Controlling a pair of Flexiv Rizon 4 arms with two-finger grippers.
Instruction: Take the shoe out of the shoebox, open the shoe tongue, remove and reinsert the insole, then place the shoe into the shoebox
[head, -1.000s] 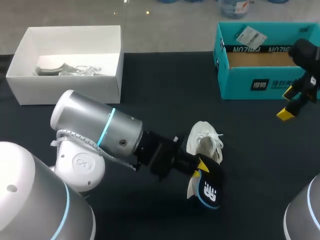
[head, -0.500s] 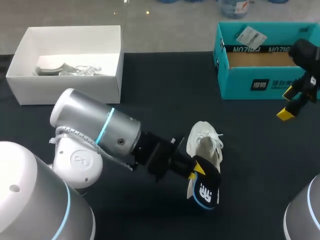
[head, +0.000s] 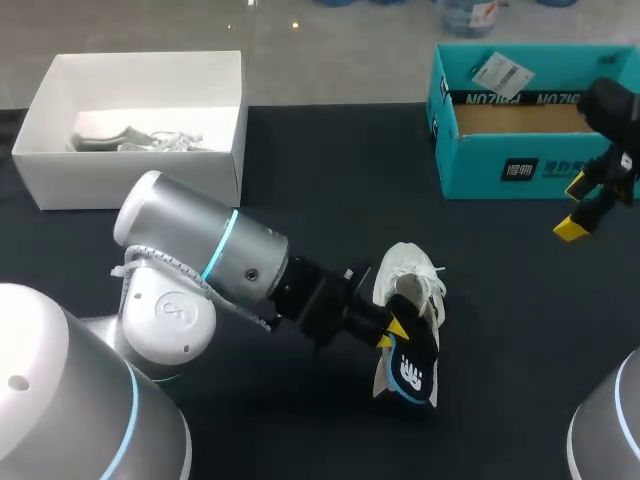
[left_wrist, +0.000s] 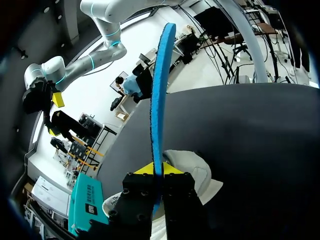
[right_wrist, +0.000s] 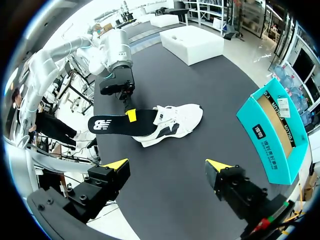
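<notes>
Left gripper (head: 392, 330) pinches insole (head: 412, 368) mid-length, holding it right at the heel opening of the shoe (head: 408, 280), probably lined up for reinsertion; the shoe is out, well apart from the shoebox (head: 500, 170), and right gripper (head: 575, 208) hangs wide open, empty, far past the shoe.

Table (head: 330, 170): dark, matte top, unmarked where it shows around the box. Box (head: 140, 178): white, rectangular, open at the top, walls plain and upright. It stands squarely on the table at the far left corner, and the right wrist view (right_wrist: 192, 42) also shows it there. Contents (head: 135, 138): a pale grey item with loose white cords or laces, lying on the box floor along the front wall. The front wall partly hides it and its identity cannot be determined. The rest of the box floor shows bare white.
</notes>
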